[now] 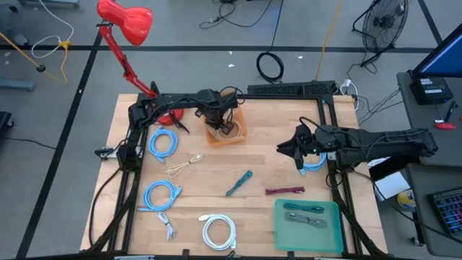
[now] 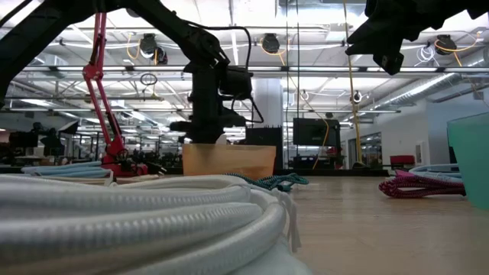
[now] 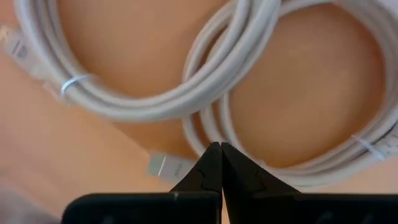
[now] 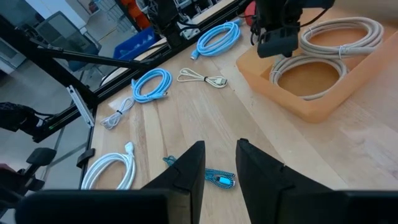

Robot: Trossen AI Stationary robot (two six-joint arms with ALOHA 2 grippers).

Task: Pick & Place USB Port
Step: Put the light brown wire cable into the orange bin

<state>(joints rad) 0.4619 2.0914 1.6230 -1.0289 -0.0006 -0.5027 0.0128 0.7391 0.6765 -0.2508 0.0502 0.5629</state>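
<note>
The left gripper (image 3: pixel 216 163) hangs inside the orange bin (image 1: pixel 239 131) near the far edge of the table, its two dark fingers pressed together with nothing between them. Just past the fingertips lie coils of grey-white cable (image 3: pixel 236 93) on the bin's orange floor, with a flat silver USB plug (image 3: pixel 163 166) close beside the left finger. In the right wrist view the same gripper (image 4: pixel 278 42) stands over the bin (image 4: pixel 323 102), above two loops of pale cable (image 4: pixel 308 73).

The right gripper (image 4: pixel 219 163) hovers above the table toward its right edge, fingers parted a little and holding nothing. In the high view it (image 1: pixel 298 153) sits just beside a light blue cable coil (image 1: pixel 315 162) at that edge.

Spread over the wooden table (image 1: pixel 267 166) are more cables: a light blue coil (image 1: pixel 163 142) near the left edge, another (image 1: pixel 161 195) nearer the front, a beige cable (image 1: pixel 185 165) between them, a white coil (image 1: pixel 218 231) at the front edge and a small grey cable (image 1: pixel 168 230) beside it. A teal braided cable (image 1: pixel 238 183) lies near the middle and a dark red one (image 1: pixel 284 191) to its right. A green tray (image 1: pixel 278 232) at the front right corner holds grey cables (image 1: pixel 304 214). A red desk lamp (image 1: pixel 124 23) rises from the far left corner
</note>
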